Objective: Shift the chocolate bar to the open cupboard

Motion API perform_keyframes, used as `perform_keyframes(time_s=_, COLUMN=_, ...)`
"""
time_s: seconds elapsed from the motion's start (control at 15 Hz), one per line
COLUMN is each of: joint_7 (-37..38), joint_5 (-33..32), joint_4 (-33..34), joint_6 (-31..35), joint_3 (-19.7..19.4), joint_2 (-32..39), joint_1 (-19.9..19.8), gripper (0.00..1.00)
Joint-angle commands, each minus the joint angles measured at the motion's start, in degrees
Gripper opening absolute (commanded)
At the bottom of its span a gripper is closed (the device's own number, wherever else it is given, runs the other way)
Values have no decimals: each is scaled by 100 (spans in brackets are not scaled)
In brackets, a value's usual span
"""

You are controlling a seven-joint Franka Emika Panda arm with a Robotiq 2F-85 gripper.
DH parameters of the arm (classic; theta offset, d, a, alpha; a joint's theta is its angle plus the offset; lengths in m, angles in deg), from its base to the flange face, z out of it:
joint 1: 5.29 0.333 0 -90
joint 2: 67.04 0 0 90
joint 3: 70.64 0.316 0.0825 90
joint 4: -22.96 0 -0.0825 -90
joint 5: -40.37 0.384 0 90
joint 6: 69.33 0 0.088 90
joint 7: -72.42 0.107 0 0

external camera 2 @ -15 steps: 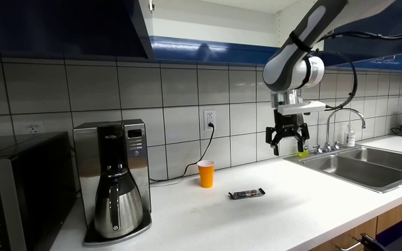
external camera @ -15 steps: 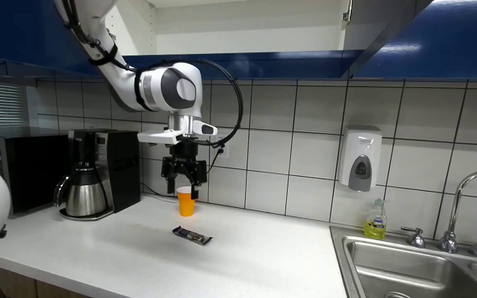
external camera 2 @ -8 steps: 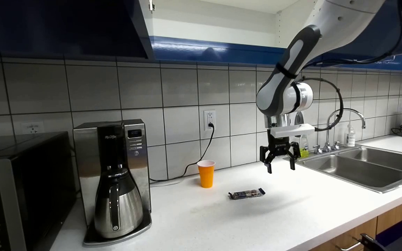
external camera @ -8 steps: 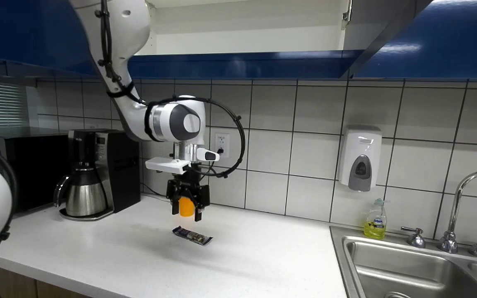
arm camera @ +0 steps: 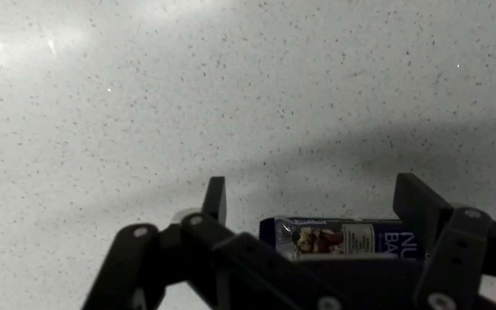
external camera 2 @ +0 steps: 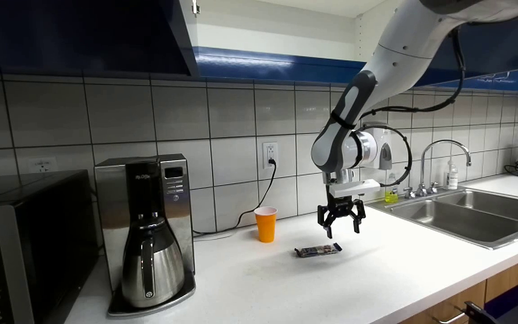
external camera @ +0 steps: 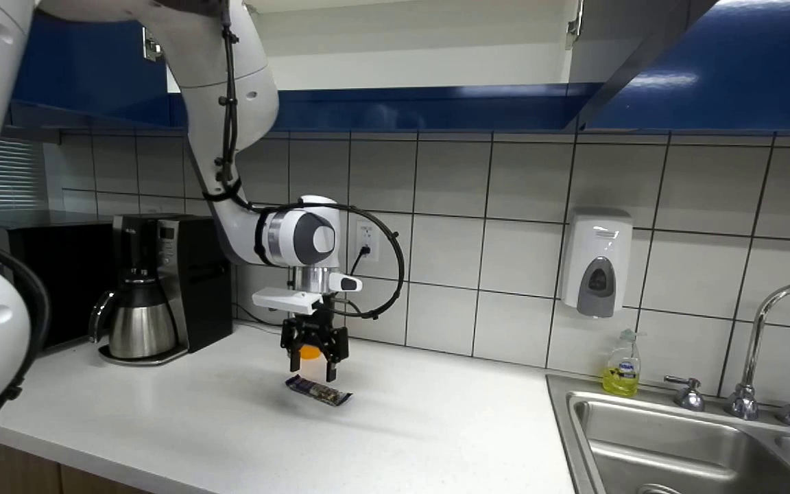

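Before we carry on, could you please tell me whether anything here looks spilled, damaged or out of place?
Nothing stands out: the orange cup stands upright, the chocolate bar lies flat on the counter with no visible tear, and the open cupboard fits the task.

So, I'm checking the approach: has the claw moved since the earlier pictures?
Yes, downward: in both exterior views, the claw now sits farther below the wall outlet.
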Motion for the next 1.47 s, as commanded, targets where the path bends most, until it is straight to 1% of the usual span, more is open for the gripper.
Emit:
perform_keyframes(time_s=0.0, joint_7=131, joint_5=-20, joint_4=617, joint_6=28, joint_3=-57, joint_2=556, joint_1=157, gripper=100)
perform_keyframes(time_s=0.27, joint_7=114, joint_5=-22, joint_4=1081, joint_6=-12, joint_3=-78, joint_2=989, joint_1=253, gripper=100)
perform_keyframes(time_s=0.73, joint_7=113, joint_5=-18, joint_4=1646, joint_6=-64, joint_3=-110, joint_2=1519, joint_1=358, gripper=100)
perform_keyframes(time_s=0.8, joint_7=130, joint_5=-6, joint_4=1685, joint_6=-91, joint_3=-118, joint_2=1542, joint_1=365, gripper=100)
perform_keyframes(time_s=0.87, joint_7=-25, joint_5=37, joint_4=1471, joint_6=-2, joint_3=-66, joint_2=1417, joint_1=300, gripper=100)
perform_keyframes(time_s=1.4, joint_7=-24, joint_5=36, joint_4=1594, joint_6=7, joint_3=-79, joint_2=1528, joint_1=313, gripper=100)
